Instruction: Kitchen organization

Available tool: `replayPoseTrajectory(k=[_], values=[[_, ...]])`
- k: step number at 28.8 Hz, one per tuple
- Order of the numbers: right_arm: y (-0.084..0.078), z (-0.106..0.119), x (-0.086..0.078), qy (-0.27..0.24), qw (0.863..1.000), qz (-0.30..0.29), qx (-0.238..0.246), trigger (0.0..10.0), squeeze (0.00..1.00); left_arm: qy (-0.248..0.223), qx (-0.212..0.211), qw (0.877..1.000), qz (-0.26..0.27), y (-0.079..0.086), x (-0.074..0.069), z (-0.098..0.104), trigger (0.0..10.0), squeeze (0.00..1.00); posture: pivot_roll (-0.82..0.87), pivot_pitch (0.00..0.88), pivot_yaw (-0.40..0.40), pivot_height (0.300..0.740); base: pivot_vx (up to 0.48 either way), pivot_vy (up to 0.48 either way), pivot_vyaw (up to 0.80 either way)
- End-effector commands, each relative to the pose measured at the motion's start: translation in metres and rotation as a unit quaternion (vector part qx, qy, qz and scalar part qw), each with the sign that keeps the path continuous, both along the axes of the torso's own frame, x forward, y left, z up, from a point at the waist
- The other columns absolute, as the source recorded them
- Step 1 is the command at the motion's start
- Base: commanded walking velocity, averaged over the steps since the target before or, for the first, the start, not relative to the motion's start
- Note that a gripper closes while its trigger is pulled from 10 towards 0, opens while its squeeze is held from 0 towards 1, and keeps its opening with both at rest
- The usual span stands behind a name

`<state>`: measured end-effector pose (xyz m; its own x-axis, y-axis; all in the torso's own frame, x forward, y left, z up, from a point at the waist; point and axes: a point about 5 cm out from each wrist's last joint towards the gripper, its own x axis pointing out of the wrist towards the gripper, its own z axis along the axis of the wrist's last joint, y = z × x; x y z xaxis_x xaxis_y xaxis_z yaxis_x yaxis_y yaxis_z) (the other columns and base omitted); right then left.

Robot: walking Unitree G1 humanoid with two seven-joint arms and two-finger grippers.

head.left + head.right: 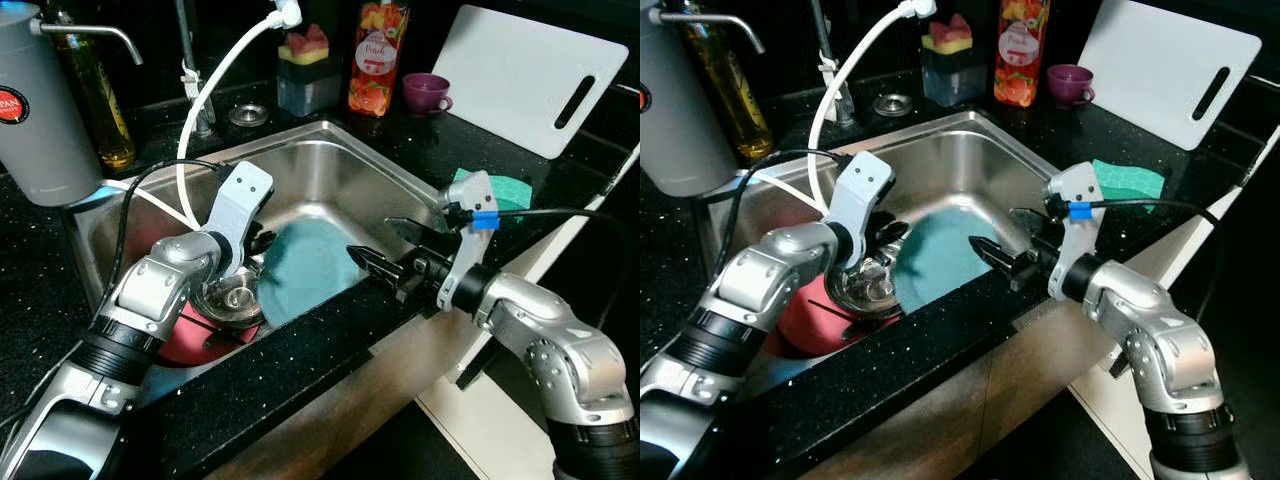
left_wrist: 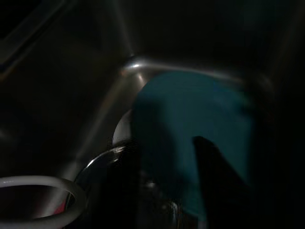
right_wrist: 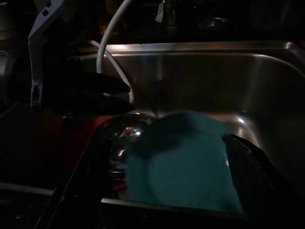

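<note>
— Left eye view: what lay in the sink (image 1: 345, 165)?
— A round teal plate (image 1: 305, 268), tilted against a steel bowl (image 1: 232, 298) over a red dish (image 1: 185, 335). The right gripper (image 1: 390, 247) hovered above the front edge, fingers spread, holding nothing.
— Left wrist view?
— The left gripper (image 2: 164, 162) had dark fingers apart beside the plate's edge; contact unclear.

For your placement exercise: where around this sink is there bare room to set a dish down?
Bare: counter along the sink's front edge, and the sink floor's back half. Crowded: front-left, where teal plate, steel bowl and red dish pile up.
</note>
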<state>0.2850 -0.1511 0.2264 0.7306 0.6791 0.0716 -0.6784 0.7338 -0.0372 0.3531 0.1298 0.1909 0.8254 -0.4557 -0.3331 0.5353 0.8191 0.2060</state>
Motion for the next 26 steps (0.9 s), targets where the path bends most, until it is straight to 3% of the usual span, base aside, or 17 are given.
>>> replayPoseTrajectory(k=[1, 4, 7, 8, 10, 11, 12, 16, 26], values=[[-0.003, 0.003, -0.001, -0.006, 1.0, -0.007, -0.001, 10.0, 0.0, -0.009, -0.01, 1.0, 0.008, 0.003, 0.003, 0.002, 10.0, 1.0, 0.0, 0.0, 0.031, 0.74, 0.0, 0.0, 0.0], [-0.003, 0.003, 0.0, -0.008, 1.0, -0.01, 0.003, 10.0, 0.0, -0.023, -0.028, 0.999, 0.012, 0.005, 0.005, 0.009, 10.0, 1.0, 0.01, 0.0, 0.03, 0.74, 0.0, 0.0, 0.0], [0.001, 0.005, 0.004, -0.014, 0.999, -0.018, 0.04, 10.0, 0.0, -0.07, -0.161, 0.984, 0.025, 0.004, -0.003, 0.038, 10.0, 1.0, 0.03, 0.0, 0.025, 0.74, 0.0, 0.0, 0.0], [0.003, 0.005, 0.005, -0.012, 0.998, -0.02, 0.054, 10.0, 0.0, -0.079, -0.199, 0.976, 0.026, 0.004, -0.008, 0.044, 10.0, 0.44, 0.04, 0.0, 0.021, 0.74, 0.0, 0.0, 0.0], [0.004, 0.004, 0.006, -0.011, 0.998, -0.022, 0.062, 10.0, 0.0, -0.084, -0.22, 0.972, 0.025, 0.003, -0.01, 0.047, 10.0, 0.44, 0.04, 0.0, 0.021, 0.74, 0.0, 0.0, 0.0], [0.006, 0.003, 0.007, -0.007, 0.997, -0.023, 0.074, 10.0, 0.0, -0.093, -0.247, 0.964, 0.022, 0.0, -0.017, 0.05, 10.0, 0.0, 0.06, 0.0, 0.015, 0.74, 0.0, 0.0, 0.0], [0.01, 0.0, 0.009, 0.0, 0.996, -0.024, 0.09, 10.0, 0.0, -0.109, -0.282, 0.953, 0.017, -0.006, -0.028, 0.054, 10.0, 0.0, 0.07, 0.0, 0.008, 0.74, 0.0, 0.0, 0.0], [0.019, -0.003, 0.011, 0.007, 0.994, -0.016, 0.105, 10.0, 0.0, -0.128, -0.312, 0.941, 0.029, -0.012, -0.047, 0.052, 10.0, 0.0, 0.09, 0.0, -0.01, 0.74, 0.0, 0.0, 0.0], [0.025, 0.003, 0.022, -0.002, 0.991, -0.011, 0.135, 10.0, 0.0, -0.13, -0.318, 0.938, 0.048, -0.02, -0.067, 0.051, 10.0, 0.0, 0.13, 0.0, -0.039, 0.74, -0.268, 0.0, 0.0]])
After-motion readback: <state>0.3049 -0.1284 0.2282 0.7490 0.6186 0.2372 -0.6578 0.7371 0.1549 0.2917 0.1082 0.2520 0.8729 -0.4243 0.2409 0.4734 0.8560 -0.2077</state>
